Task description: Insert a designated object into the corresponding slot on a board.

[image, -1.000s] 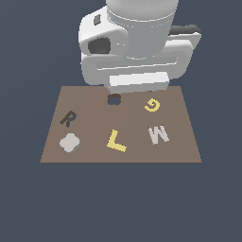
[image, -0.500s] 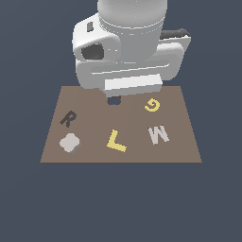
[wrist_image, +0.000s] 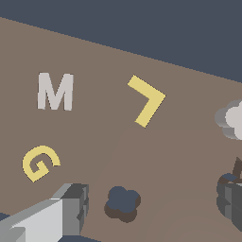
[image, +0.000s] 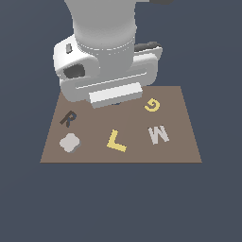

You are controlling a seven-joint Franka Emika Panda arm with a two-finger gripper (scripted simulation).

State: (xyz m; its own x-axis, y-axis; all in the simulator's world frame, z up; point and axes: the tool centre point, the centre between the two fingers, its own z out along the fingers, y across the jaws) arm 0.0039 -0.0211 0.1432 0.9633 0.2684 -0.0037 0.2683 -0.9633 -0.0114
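- We see the flat brown rectangular board (image: 184,142) lying on a dark blue-grey ground, with the large white and grey arm hanging over its far half in the exterior view.
- The small pale grey-white chunky block with clipped corners (image: 70,143) rests on the board near the corner at the exterior view's left, just below the dark letter R (image: 68,118); in the wrist view the same block (wrist_image: 231,119) shows at the picture's edge, partly cut off.
- The small dark lobed slot (wrist_image: 122,203) shows only in the wrist view, set into the board between the two fingers; in the exterior view the arm's body covers it.
- The block and the slot are well apart, and nothing sits in the slot.
- We see the gripper (wrist_image: 151,208) with its jaws spread wide: one light grey finger (wrist_image: 52,215) on one side and a darker finger tip (wrist_image: 230,196) on the other, with bare board and the slot between them and nothing held.
- A yellow letter L (image: 116,141) lies near the board's middle, a yellow letter G (image: 152,105) and a whitish letter M (image: 158,134) lie towards the exterior view's right.
- We cannot tell whether the fingertips touch the board.
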